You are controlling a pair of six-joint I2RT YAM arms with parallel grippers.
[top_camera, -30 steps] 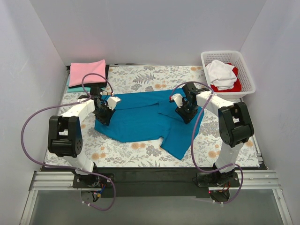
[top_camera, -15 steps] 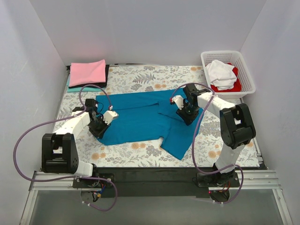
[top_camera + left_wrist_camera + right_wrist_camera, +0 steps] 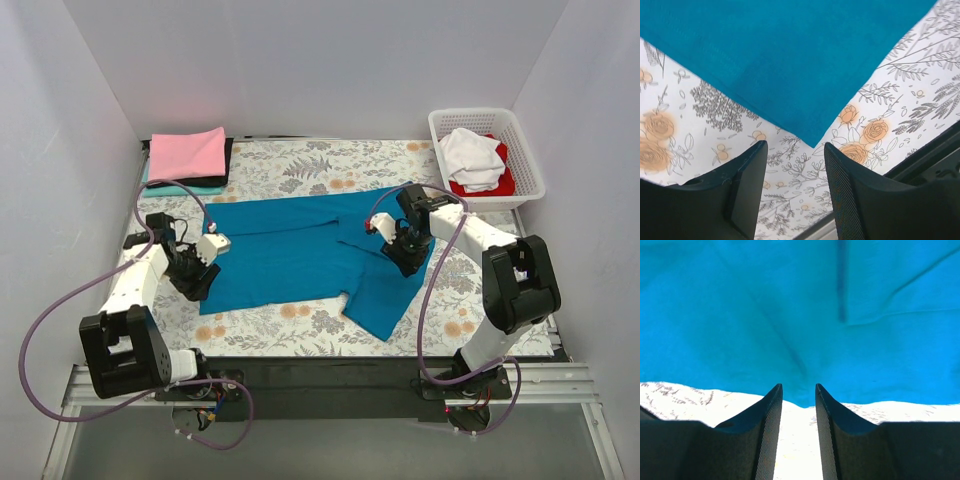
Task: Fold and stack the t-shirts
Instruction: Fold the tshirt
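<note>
The teal shirt lies spread in the middle of the tablecloth, with the left claw open and empty off its near-left corner and the right claw part open at its right edge, so a low pinch could catch the tablecloth too.

1 teal-blue t-shirt, 3 stacked t-shirts, 2 more t-shirts in 1 basket.

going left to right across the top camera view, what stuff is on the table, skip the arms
folded pink t-shirt at the far left → teal-blue t-shirt spread out in the middle → white basket at the far right
</note>
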